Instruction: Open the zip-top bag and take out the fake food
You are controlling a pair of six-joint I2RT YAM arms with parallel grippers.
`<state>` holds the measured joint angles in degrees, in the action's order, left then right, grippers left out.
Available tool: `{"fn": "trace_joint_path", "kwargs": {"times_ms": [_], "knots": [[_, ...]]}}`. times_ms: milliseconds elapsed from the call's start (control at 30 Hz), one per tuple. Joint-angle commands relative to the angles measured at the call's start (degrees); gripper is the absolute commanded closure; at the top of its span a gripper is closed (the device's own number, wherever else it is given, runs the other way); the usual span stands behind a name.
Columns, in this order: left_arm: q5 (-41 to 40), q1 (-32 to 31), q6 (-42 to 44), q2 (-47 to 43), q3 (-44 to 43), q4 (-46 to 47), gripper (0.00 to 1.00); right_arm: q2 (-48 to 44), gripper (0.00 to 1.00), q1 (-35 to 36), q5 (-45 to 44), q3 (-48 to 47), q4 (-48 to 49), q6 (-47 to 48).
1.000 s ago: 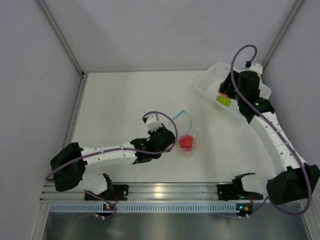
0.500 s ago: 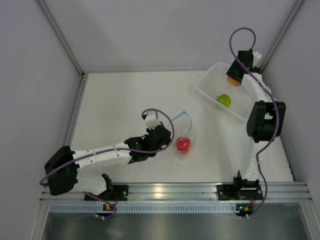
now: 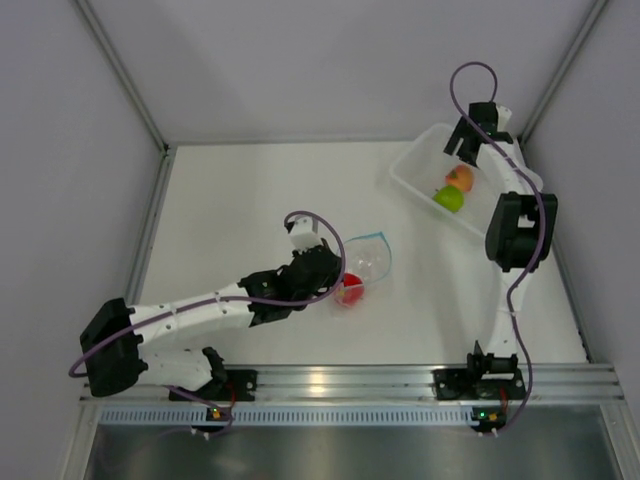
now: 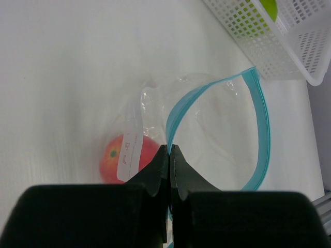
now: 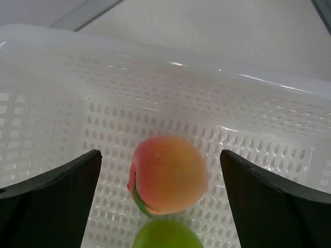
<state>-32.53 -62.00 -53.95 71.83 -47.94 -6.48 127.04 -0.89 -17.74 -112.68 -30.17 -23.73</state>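
At mid-table, near the front: zip-top bag [image 3: 364, 260] [image 4: 209, 121], clear crinkly plastic, lying on the white table [image 3: 240, 190] with its blue-teal zip strip spread into a wide open loop; a small white label shows on its side. Contents: one red fruit [image 3: 349, 292] [image 4: 109, 160], sitting in the closed end of the bag, close to the left gripper [image 3: 337, 277] [image 4: 169, 152]. Left gripper: jaws pressed together with no gap, pinching one run of the zip strip at the bag's mouth. At the far right corner: white perforated bin [image 3: 413, 176] [image 4: 258, 49] [image 5: 217, 108], set at an angle to the table edge and well apart from the bag. Contents: one orange-peach fruit [image 3: 460, 176] [image 5: 168, 173] and one lime green fruit [image 3: 447, 198] [image 5: 165, 236] [image 4: 269, 7], just beside each other; whether they touch cannot be told. Right gripper [image 3: 463, 148]: poised over the bin above the orange-peach fruit, its black fingers [image 5: 57, 191] spread wide to either side of the wrist view, holding nothing, and clear of both fruits.
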Motion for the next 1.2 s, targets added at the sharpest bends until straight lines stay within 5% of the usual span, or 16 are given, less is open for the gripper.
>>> {"fn": "trace_joint_path", "kwargs": {"times_ms": [0,200,400,700,1167], "knots": [[0.2,0.5,1.4,-1.7,-2.2,0.0,1.00,-4.7,0.01,0.2,1.6,-2.9,-2.2,1.1],[0.0,0.8,0.3,-1.3,-2.2,0.0,1.00,-20.5,0.11,0.4,12.8,9.0,1.2,0.8],[0.8,1.2,-0.9,-1.2,-2.5,0.0,1.00,-41.6,0.26,10.7,20.6,32.3,5.0,2.5],[3.3,1.3,-2.3,-1.6,-2.6,0.2,1.00,-64.5,0.50,29.4,22.3,52.0,10.5,0.5],[9.4,1.3,-2.9,-0.2,-5.7,0.4,1.00,-60.0,0.60,47.1,16.1,61.4,15.8,-3.0]]}}
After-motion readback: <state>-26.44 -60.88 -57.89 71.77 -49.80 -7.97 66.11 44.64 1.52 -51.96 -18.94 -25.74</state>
